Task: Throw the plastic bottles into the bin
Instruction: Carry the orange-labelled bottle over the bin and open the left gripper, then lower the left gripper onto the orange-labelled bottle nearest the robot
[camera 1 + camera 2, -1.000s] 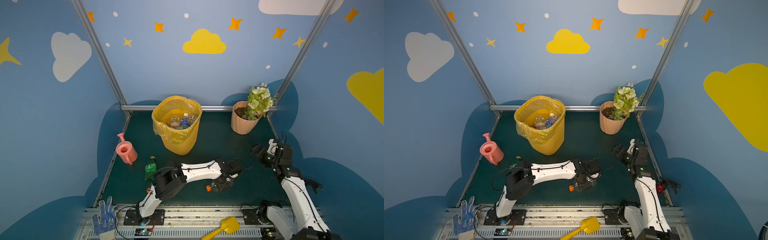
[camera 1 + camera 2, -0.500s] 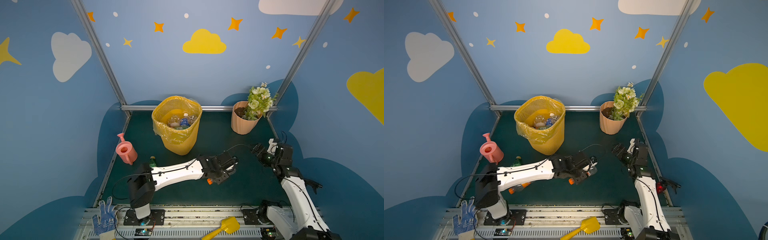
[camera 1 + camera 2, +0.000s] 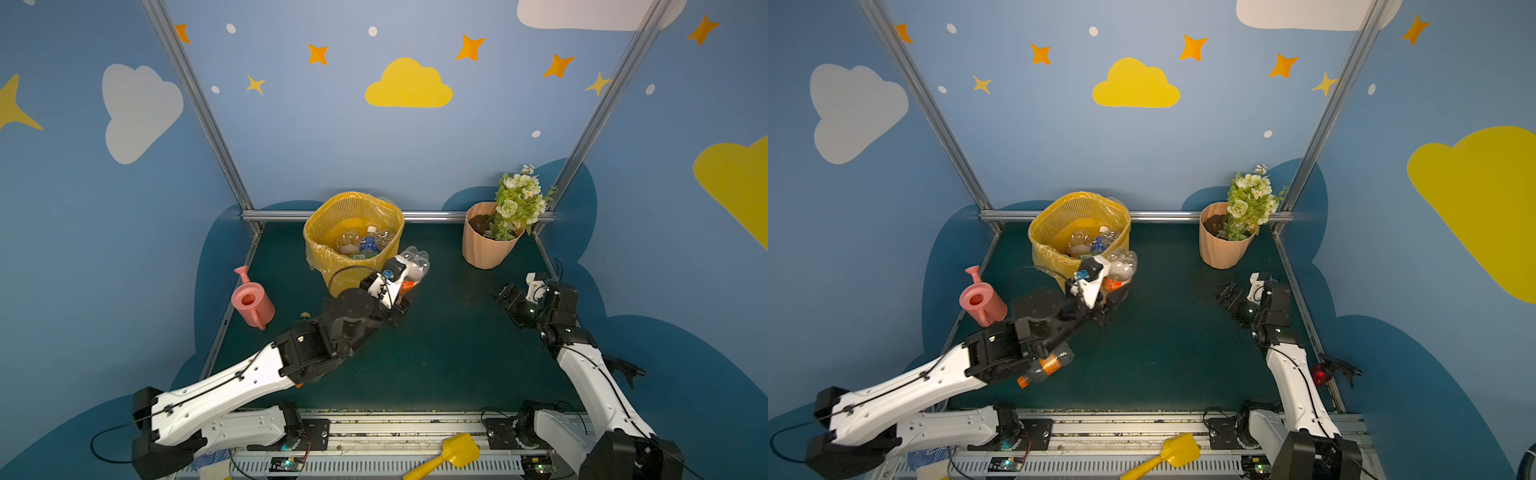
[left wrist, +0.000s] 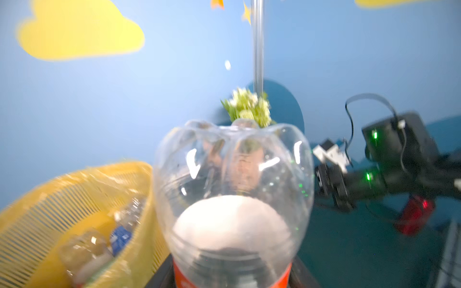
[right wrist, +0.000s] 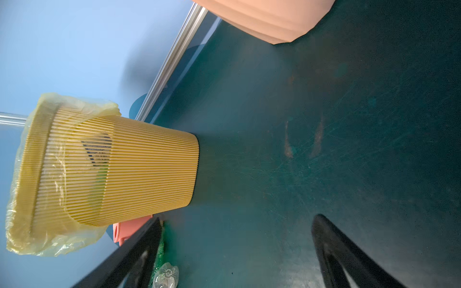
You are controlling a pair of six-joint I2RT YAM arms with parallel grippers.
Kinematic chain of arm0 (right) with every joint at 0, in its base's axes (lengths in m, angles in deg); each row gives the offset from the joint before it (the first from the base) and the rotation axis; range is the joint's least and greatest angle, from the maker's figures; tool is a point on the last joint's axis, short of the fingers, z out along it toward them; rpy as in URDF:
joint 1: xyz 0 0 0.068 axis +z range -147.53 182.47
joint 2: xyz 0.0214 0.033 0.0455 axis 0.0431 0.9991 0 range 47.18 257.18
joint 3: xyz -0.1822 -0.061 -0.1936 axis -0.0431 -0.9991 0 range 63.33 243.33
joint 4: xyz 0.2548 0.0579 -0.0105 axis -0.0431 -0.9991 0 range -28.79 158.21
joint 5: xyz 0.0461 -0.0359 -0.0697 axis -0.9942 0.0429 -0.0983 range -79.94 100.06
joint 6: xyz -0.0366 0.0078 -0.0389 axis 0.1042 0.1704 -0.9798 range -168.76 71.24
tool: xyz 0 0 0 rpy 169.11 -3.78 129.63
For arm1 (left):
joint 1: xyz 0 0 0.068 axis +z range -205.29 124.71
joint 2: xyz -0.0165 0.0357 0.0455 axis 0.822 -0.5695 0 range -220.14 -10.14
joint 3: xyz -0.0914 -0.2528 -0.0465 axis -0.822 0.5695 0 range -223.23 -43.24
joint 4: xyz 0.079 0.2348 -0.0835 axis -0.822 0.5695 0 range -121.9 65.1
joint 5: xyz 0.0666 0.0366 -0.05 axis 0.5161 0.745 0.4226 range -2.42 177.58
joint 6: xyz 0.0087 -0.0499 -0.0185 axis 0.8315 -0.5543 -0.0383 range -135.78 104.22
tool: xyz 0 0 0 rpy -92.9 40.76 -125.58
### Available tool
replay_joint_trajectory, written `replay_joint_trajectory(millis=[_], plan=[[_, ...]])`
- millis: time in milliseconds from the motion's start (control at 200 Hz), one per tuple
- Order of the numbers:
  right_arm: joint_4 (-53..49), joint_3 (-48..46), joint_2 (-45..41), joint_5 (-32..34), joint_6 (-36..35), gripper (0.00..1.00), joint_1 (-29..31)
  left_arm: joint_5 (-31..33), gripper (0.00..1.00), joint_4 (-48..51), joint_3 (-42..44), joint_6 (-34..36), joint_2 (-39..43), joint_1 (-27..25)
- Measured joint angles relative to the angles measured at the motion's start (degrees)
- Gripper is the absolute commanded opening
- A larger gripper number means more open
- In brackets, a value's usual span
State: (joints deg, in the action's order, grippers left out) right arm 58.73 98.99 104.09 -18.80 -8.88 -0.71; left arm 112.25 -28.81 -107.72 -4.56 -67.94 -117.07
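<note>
A clear plastic bottle with an orange label is held up off the green floor, base pointing away from the wrist, with my left gripper shut on it. It hangs just beside the front right rim of the yellow bin; the left wrist view shows the bottle next to the bin. Several bottles lie inside. Another orange-labelled bottle lies under the left arm, and a green one's cap peeks behind it. My right gripper stands open and empty, low at the right.
A pink watering can stands left of the bin. A peach flower pot with flowers sits at the back right. A yellow toy shovel lies on the front rail. Metal frame posts and blue walls close in the floor.
My left arm has swung from the floor's middle up and back to the bin's rim, carrying the orange-labelled bottle. The right arm has stayed put.
</note>
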Motion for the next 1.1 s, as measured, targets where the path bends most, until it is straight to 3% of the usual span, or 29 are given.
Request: replay_joint_trajectory(millis=[160,310,390,521,606,671,776,941,1101], plan=[[0.7,0.02,0.76,-0.2,-0.04,0.93,2.19,1.18,0.55,-6.47,-5.55,9.2,3.15,2.84],[0.7,0.02,0.83,-0.11,-0.04,0.93,3.67,0.35,0.56,-9.42,-11.26,12.35,2.38,8.04],[0.7,0.02,0.81,0.13,-0.04,0.93,4.17,-1.11,0.58,-10.64,-11.76,9.94,0.9,14.56],[0.24,0.52,0.68,0.63,-0.31,0.93,4.5,-6.05,0.72,-8.9,-12.02,1.01,-5.79,26.23],[-0.87,1.36,0.13,1.14,-0.72,0.93,4.52,-8.11,0.91,-5.29,-13.2,-4.42,-12.46,30.4],[-1.6,2.1,-0.72,1.81,-1.27,0.94,4.52,-9.33,1.0,-2.32,-13.38,-6.62,-15.76,31.32],[-1.97,2.56,-2.6,2.97,-1.79,0.94,4.52,-11.63,1.0,0.09,-13.27,-8.0,-15.74,31.32],[-1.88,2.56,-2.43,3.39,-1.62,0.93,4.55,-12.7,1.0,-0.07,-13.22,-8.0,-5.75,30.86],[-0.96,2.56,0.48,2.71,-1.31,0.93,4.66,-8.22,1.0,2.34,-11.91,-8.87,4.5,30.86]])
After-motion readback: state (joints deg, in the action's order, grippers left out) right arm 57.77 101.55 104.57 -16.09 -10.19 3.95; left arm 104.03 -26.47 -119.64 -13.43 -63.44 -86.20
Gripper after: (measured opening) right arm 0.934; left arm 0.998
